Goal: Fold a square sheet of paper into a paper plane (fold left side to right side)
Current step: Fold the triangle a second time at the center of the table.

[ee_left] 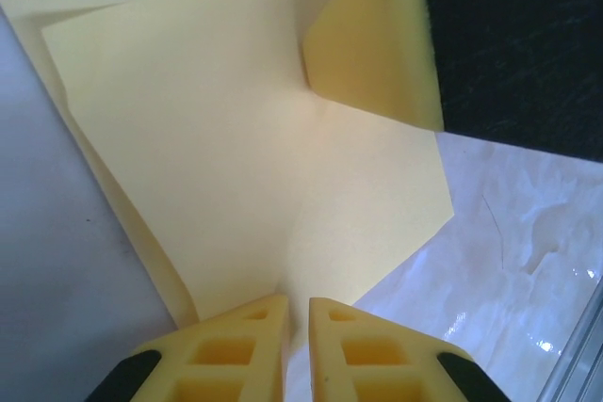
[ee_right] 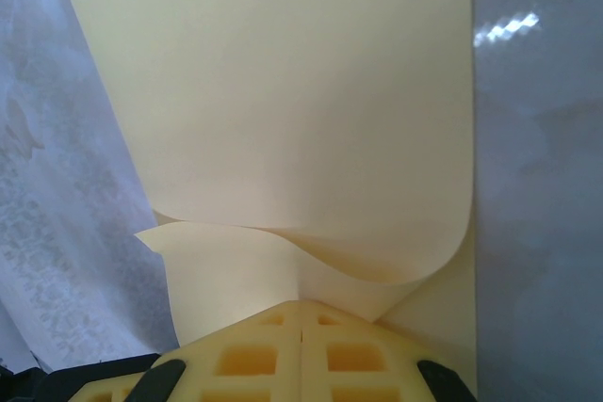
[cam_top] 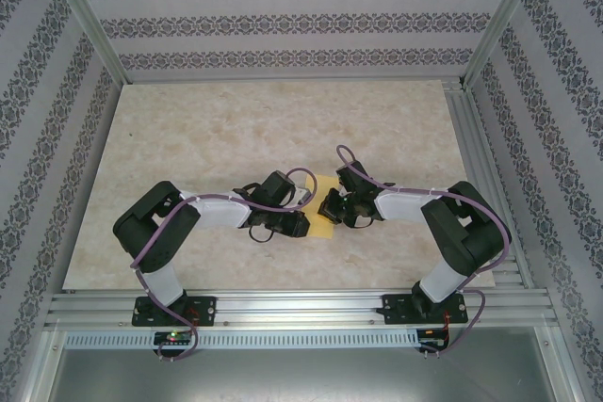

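Top external view: the square sheet of paper (cam_top: pixel 325 227) lies at frame centre, between both wrists. The right gripper (ee_right: pixel 300 306) is clamped on its curling lower edge. The left gripper (ee_left: pixel 298 300) stands a slit apart around a corner; I cannot tell whether it grips. Best to carry the lifted side across evenly and match the edges before creasing. No container is involved.

Pale-yellow square sheet of paper (cam_top: pixel 326 209); beige marbled table (cam_top: pixel 207 129); white walls (cam_top: pixel 283 21) with grey floral bands; black-and-white arms (cam_top: pixel 212 209), purple cables (cam_top: pixel 141 265), silver rails (cam_top: pixel 301 308), bright yellow tool fingers (ee_left: pixel 245 345)
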